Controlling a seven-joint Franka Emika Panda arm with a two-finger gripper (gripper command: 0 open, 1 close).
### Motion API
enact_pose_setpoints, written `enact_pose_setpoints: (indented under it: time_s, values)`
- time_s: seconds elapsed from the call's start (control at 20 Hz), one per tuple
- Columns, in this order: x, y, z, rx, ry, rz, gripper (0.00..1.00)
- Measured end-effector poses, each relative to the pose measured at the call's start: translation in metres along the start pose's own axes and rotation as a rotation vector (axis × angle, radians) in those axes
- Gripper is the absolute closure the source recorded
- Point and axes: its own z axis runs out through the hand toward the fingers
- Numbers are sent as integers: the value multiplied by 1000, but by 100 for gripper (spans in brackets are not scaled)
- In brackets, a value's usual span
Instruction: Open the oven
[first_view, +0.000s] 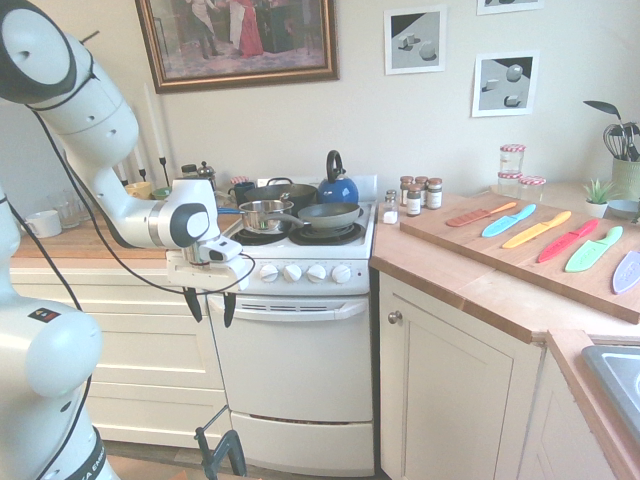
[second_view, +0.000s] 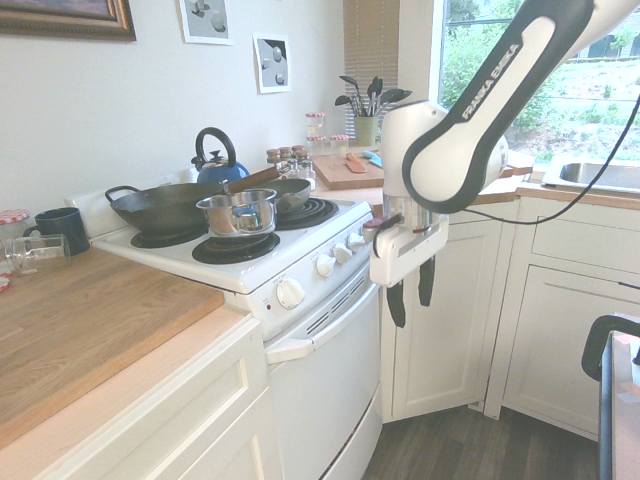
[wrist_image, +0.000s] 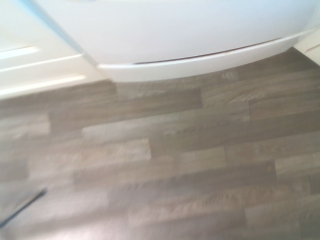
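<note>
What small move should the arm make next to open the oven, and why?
Probably ease the gripper toward the door handle until the open fingers can close around it. The oven door is shut, and the gripper hangs empty at about handle height, in front of the handle's end.

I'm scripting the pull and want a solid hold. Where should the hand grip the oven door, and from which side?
Probably the curved handle across the top of the oven door. Come from above: the hand hangs open, fingers down, beside its end.
</note>
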Motion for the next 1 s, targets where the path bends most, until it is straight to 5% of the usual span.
enact_pose_setpoints:
  time_s: [0.2, 0.5, 1.0]
  values:
    - [45, -17, 48, 88, 71, 22, 0]
    - [102, -56, 23, 182, 167, -25, 0]
    - [103, -85, 40, 210, 184, -185, 0]
